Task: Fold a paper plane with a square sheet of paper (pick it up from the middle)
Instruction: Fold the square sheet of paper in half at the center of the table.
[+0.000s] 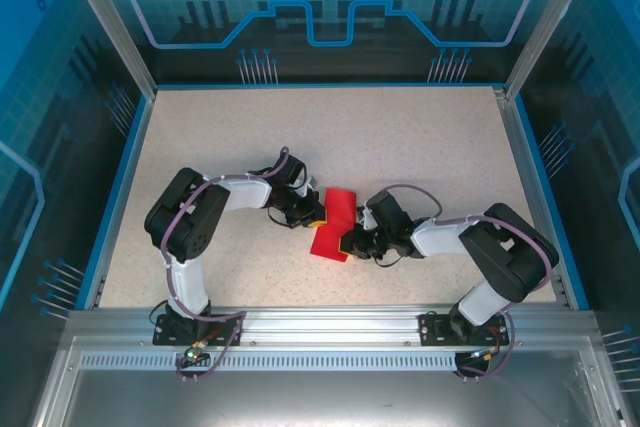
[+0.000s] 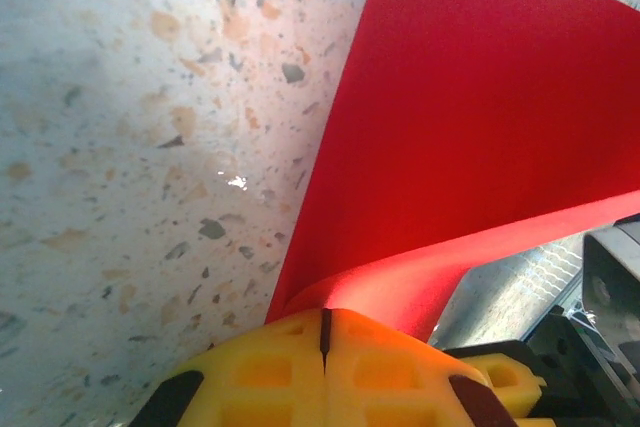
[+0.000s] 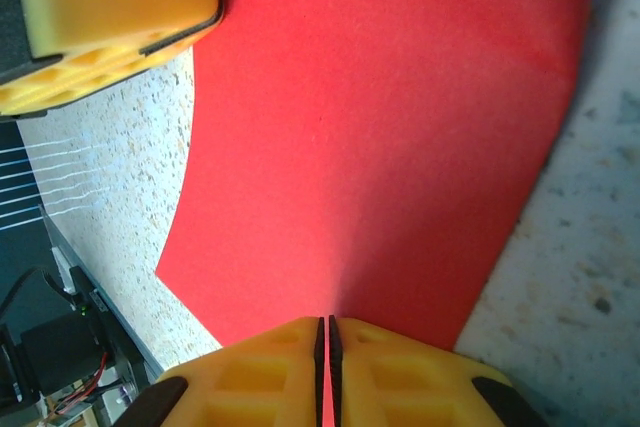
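Left hand [image 1: 311, 215] is clenching an edge of the red paper [image 1: 336, 219] and right hand is at the opposite edge, still slightly open, apparently bowing it for creasing.

One red sheet of paper [image 1: 335, 222], two arms [image 1: 190, 217] [image 1: 500, 247], one table [image 1: 400, 137].

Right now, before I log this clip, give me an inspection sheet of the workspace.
Surface: speckled beige table.
Job's things: square sheet of paper, red, bowed rather than flat, held by the left gripper.
Clutter: nothing seen.
Grippers: left gripper is shut on an edge of the sheet; right gripper is slightly open at the opposite edge.
Cables: purple cables looped along both arms, off the paper.
Surroundings: blue-lit panelled enclosure; aluminium rail at the near edge.
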You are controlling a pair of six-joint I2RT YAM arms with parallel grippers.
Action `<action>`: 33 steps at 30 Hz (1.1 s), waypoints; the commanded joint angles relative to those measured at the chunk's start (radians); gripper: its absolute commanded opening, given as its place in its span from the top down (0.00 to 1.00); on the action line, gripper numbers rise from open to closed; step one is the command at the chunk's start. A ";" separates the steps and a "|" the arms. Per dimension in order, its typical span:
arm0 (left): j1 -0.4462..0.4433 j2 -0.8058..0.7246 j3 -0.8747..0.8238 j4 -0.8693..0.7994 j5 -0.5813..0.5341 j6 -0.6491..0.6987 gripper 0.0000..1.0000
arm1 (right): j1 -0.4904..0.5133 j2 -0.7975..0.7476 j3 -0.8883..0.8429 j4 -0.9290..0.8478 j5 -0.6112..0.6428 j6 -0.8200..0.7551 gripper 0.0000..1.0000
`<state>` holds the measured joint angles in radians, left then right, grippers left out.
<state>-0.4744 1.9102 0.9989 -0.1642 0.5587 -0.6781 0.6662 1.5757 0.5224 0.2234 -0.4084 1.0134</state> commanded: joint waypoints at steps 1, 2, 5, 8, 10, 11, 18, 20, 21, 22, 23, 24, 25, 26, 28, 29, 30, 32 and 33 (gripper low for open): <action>-0.015 0.067 -0.026 -0.118 -0.080 0.018 1.00 | 0.037 -0.051 0.006 -0.055 0.024 -0.014 0.87; -0.015 0.065 -0.026 -0.117 -0.081 0.016 1.00 | 0.041 -0.050 0.006 -0.053 0.025 -0.012 0.87; -0.015 0.067 -0.024 -0.117 -0.081 0.016 1.00 | 0.050 -0.029 -0.010 -0.015 0.021 0.009 0.87; -0.014 0.067 -0.024 -0.115 -0.079 0.015 1.00 | 0.060 0.002 -0.016 -0.002 0.016 0.015 0.87; -0.015 0.067 -0.025 -0.115 -0.079 0.014 1.00 | 0.062 0.016 -0.024 -0.008 0.032 0.013 0.87; -0.014 0.067 -0.023 -0.114 -0.079 0.014 1.00 | 0.062 0.021 -0.028 -0.012 0.039 0.012 0.87; -0.016 0.066 -0.029 -0.111 -0.077 0.015 1.00 | 0.068 0.024 -0.024 -0.026 0.043 0.010 0.88; -0.015 0.067 -0.029 -0.112 -0.077 0.015 1.00 | 0.074 -0.004 -0.024 -0.020 0.038 0.011 0.88; -0.014 0.068 -0.029 -0.112 -0.078 0.015 1.00 | 0.078 -0.018 -0.024 -0.018 0.035 0.012 0.88; -0.015 0.067 -0.028 -0.112 -0.077 0.016 1.00 | 0.078 -0.029 -0.024 -0.013 0.029 0.013 0.87; -0.015 0.067 -0.028 -0.112 -0.078 0.016 1.00 | 0.078 -0.037 -0.027 -0.005 0.024 0.013 0.87; -0.015 0.067 -0.028 -0.113 -0.078 0.016 1.00 | 0.080 -0.040 -0.030 0.000 0.022 0.013 0.87; -0.015 0.067 -0.028 -0.112 -0.077 0.016 1.00 | 0.079 -0.039 -0.032 0.001 0.023 0.015 0.87; -0.015 0.068 -0.028 -0.112 -0.078 0.016 1.00 | 0.079 -0.037 -0.037 0.001 0.025 0.014 0.87; -0.015 0.070 -0.028 -0.112 -0.077 0.015 1.00 | 0.081 -0.020 -0.049 -0.005 0.040 0.014 0.87; -0.015 0.070 -0.028 -0.112 -0.078 0.016 1.00 | 0.080 -0.011 -0.058 0.003 0.041 0.016 0.87; -0.015 0.070 -0.028 -0.112 -0.077 0.016 1.00 | 0.081 0.001 -0.073 0.028 0.037 0.024 0.87; -0.015 0.071 -0.028 -0.112 -0.078 0.016 1.00 | 0.079 0.023 -0.093 0.041 0.038 0.033 0.87; -0.014 0.072 -0.028 -0.112 -0.077 0.017 1.00 | 0.080 0.031 -0.098 0.041 0.047 0.031 0.87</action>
<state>-0.4744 1.9114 0.9993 -0.1635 0.5591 -0.6781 0.7284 1.5562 0.4652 0.2768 -0.3782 1.0325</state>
